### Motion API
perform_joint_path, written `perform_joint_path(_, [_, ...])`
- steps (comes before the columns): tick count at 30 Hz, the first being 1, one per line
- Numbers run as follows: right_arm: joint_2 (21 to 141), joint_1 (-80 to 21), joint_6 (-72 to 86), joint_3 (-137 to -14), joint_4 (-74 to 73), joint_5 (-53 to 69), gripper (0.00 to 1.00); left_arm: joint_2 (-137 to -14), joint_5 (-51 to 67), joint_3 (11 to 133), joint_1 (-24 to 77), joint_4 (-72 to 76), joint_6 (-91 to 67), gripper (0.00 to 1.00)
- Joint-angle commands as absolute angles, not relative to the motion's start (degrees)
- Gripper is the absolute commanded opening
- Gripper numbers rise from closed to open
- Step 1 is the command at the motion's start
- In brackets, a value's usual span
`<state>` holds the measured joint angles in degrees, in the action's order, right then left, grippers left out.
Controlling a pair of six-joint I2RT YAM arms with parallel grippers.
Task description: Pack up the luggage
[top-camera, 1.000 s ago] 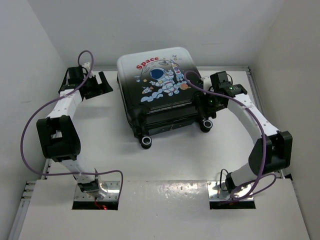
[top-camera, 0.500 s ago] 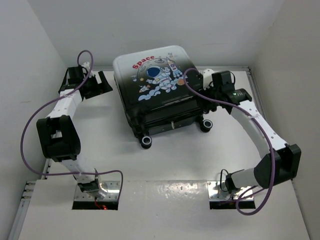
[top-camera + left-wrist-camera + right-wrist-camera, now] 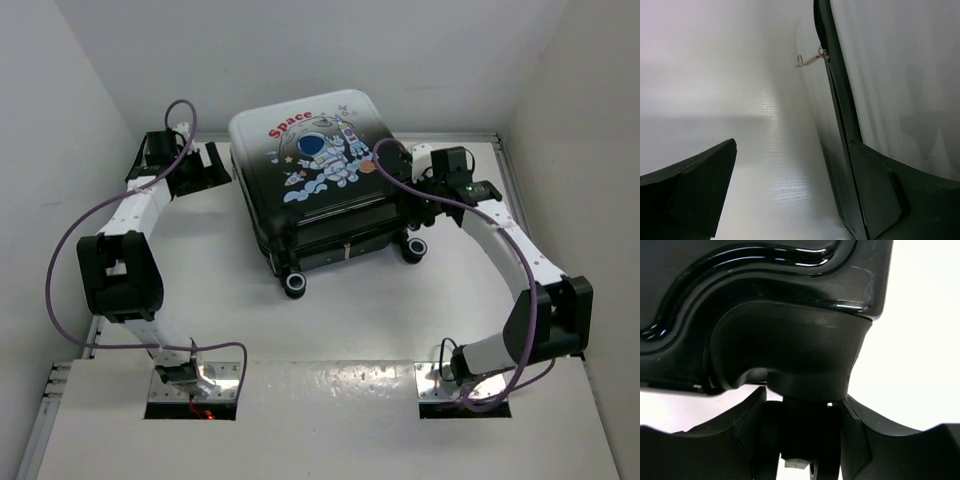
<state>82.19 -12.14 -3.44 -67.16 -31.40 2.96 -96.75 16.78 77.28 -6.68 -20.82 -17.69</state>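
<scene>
Our right gripper (image 3: 411,205) clamps a black caster wheel (image 3: 804,432) on the white-to-black hard-shell astronaut suitcase (image 3: 315,165), right side | our left gripper (image 3: 215,163) gapes just beside its left.

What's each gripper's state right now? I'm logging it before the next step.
Left gripper: open, holding nothing.
Right gripper: closed on a wheel of the luggage.

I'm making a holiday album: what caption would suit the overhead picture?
Packing day: the right tool grips a wheel of the astronaut-print suitcase, the left tool hangs open at its other side.
</scene>
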Motion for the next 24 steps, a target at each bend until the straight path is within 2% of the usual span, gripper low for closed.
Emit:
perform_joint_path(1, [83.49, -8.00, -4.57, -69.78, -28.29, 3.42, 0.09, -96.06, 15.47, 79.98, -5.37, -22.06, -15.47, 1.00])
perform_joint_path(2, [83.32, -7.82, -4.31, -69.52, -28.56, 3.60, 0.25, -95.37, 15.47, 79.98, -5.36, -22.06, -14.86, 1.00])
perform_joint_path(4, [81.75, -7.12, -3.26, -69.08, -28.30, 5.35, 0.40, -93.27, 16.08, 78.50, -5.36, -21.36, -14.85, 1.00])
perform_joint_path(5, [81.13, -6.95, -2.90, -68.12, -27.78, 5.54, 0.51, -92.38, 16.78, 77.62, -5.97, -20.14, -16.51, 1.00])
perform_joint_path(9, [75.52, -6.07, -0.71, -67.42, -26.81, 9.31, 0.73, -88.95, 19.94, 72.87, -8.08, -14.86, -17.75, 1.00])
perform_joint_path(14, [61.66, -5.01, -0.70, -61.53, -19.18, 10.63, 0.84, -89.02, 26.96, 72.16, -13.34, -13.45, -20.13, 1.00])
perform_joint_path(17, [55.29, -5.62, -2.98, -58.89, -18.89, 13.61, 0.94, -89.03, 32.69, 72.16, -14.77, -13.45, -19.26, 1.00])
perform_joint_path(19, [52.14, -7.28, -1.42, -56.44, -18.37, 16.43, 0.98, -89.03, 33.74, 72.16, -14.77, -13.45, -16.71, 1.00])
perform_joint_path(20, [50.99, -7.99, -0.88, -55.90, -19.50, 16.87, 0.96, -87.12, 33.75, 72.16, -13.55, -13.45, -15.74, 1.00])
perform_joint_path(21, [50.28, -9.65, -0.53, -55.20, -20.38, 17.22, 0.92, -86.23, 33.75, 71.64, -12.84, -13.45, -13.38, 1.00])
perform_joint_path(22, [50.01, -10.89, 3.56, -54.15, -20.91, 17.23, 0.80, -85.35, 31.23, 71.63, -11.87, -14.75, -12.14, 1.00])
perform_joint_path(24, [49.75, -12.12, 5.61, -51.52, -22.50, 18.80, 0.66, -82.45, 26.22, 71.63, -8.36, -16.34, -9.85, 1.00])
